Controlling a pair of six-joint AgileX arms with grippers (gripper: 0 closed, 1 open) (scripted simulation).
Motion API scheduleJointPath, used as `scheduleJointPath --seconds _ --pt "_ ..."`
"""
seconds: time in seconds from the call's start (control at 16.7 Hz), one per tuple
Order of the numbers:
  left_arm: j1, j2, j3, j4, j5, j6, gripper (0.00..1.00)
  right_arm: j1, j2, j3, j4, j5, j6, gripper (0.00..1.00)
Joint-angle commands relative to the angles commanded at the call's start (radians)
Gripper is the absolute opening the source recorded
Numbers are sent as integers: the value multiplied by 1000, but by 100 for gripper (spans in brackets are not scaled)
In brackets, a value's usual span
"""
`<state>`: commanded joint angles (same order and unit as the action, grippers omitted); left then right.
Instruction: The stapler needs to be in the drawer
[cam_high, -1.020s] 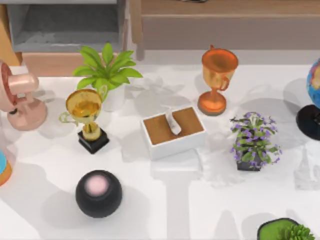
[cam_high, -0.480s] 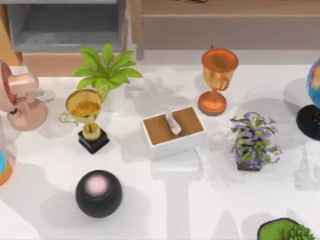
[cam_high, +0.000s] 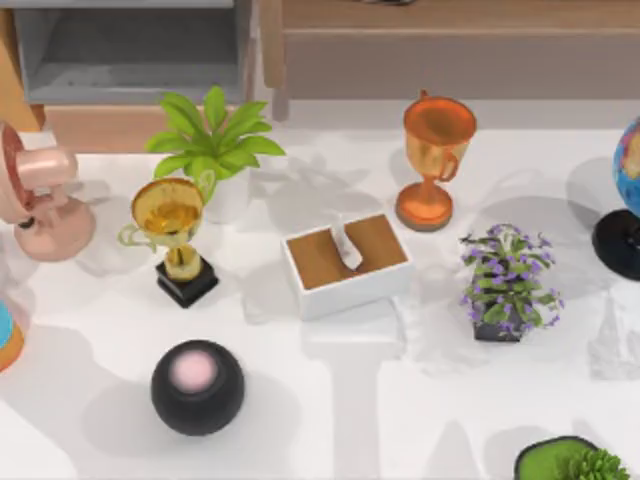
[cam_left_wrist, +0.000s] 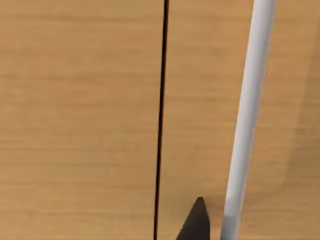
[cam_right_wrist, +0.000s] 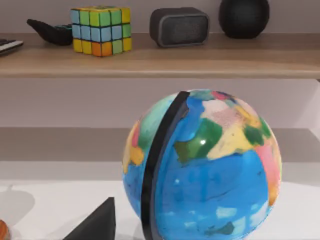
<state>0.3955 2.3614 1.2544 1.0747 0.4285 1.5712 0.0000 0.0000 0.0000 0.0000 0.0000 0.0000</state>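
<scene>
I see the drawer (cam_high: 130, 60) cut off at the top edge; my left gripper (cam_left_wrist: 196, 222) faces wood, its grip perhaps unreadable.

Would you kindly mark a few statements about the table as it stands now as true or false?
1. The tissue box sits near the middle of the table. True.
2. The black ball with a pink top lies inside the drawer. False: it rests on the table, toward the near edge.
3. The orange trophy stands upright. True.
4. The purple-flowered plant is left of the tissue box. False: it is to its right.
5. In the right wrist view, a colourful cube sits on the shelf behind the globe. True.
</scene>
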Motion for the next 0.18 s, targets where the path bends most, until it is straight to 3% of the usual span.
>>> scheduleJointPath --seconds 0.18 --pt "0 0 0 0 0 0 100 0 0 0 0 0 0 100"
